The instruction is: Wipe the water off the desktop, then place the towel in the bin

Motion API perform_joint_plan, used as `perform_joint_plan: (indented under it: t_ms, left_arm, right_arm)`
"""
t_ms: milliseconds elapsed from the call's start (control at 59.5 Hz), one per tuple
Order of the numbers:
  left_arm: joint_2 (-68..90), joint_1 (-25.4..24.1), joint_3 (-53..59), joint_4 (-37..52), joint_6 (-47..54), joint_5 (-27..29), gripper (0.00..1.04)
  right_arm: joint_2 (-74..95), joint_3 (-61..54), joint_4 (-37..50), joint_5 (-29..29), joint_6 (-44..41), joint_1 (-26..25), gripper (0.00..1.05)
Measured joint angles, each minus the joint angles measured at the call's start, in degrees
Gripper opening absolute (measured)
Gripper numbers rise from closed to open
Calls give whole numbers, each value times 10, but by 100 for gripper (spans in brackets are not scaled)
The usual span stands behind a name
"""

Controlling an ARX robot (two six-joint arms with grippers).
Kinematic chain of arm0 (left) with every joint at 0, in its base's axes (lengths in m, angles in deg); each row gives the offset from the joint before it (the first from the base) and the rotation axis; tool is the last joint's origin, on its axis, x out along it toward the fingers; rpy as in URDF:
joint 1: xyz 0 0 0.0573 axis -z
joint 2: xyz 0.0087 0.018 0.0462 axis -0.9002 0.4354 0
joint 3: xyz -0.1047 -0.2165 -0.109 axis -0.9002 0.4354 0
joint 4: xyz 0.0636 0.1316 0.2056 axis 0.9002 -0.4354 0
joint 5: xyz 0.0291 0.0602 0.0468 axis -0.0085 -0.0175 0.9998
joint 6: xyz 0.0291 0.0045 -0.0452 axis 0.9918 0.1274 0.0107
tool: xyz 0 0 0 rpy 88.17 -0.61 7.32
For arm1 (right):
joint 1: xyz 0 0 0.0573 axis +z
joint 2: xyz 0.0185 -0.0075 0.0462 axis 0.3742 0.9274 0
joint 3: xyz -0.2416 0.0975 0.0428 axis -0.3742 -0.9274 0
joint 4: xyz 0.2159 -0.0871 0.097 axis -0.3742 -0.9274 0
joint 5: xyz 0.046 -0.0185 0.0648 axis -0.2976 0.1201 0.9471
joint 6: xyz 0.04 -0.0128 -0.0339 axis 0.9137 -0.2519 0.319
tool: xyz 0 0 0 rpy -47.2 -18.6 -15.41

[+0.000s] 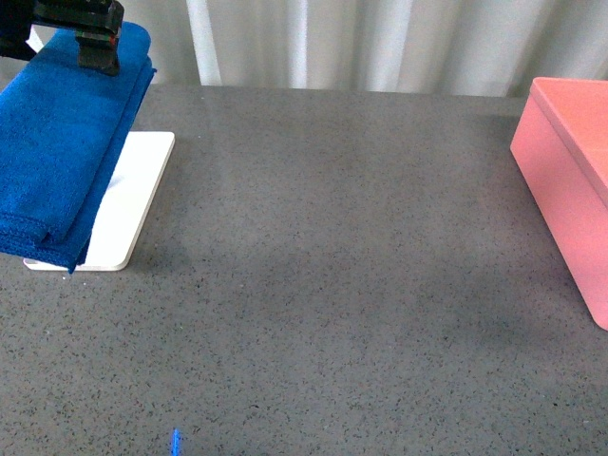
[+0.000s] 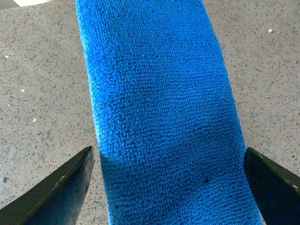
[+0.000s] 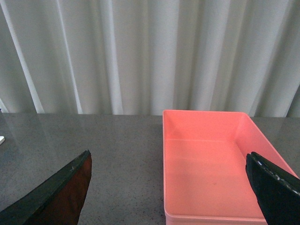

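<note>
At left, bright blue fluffy microfibre towel [image 1: 57,142]: thickly folded.
Salmon-pink rectangular plastic bin [image 1: 560,180]: straight-walled.
Left hand [image 2: 167,150], right hand [image 3: 168,153]: splayed.

The desktop [image 1: 332,285] is speckled dark grey. A white tray [image 1: 142,190] lies at 10 o'clock, a pink bin [image 1: 560,199] at 3 o'clock.

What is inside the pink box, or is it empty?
Empty. The right wrist view looks into the bin and shows only its bare pink floor and walls.
</note>
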Motion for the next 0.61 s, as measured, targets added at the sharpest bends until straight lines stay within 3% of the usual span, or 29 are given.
perform_joint_plan:
  t_ms: [118,269,437,606]
  left_arm:
    - [2,2,13,5,9,1,96]
    - [2,3,21,11,10,-5,73]
    - [1,-2,25,22,10,-4,36]
    - [-25,-10,41,31,5,-55,7]
  right_arm:
    - [0,0,0,0,0,0,98]
    - [0,0,0,0,0,0,98]
    - [0,0,0,0,0,0,98]
    - [0,0,0,0,0,0,98]
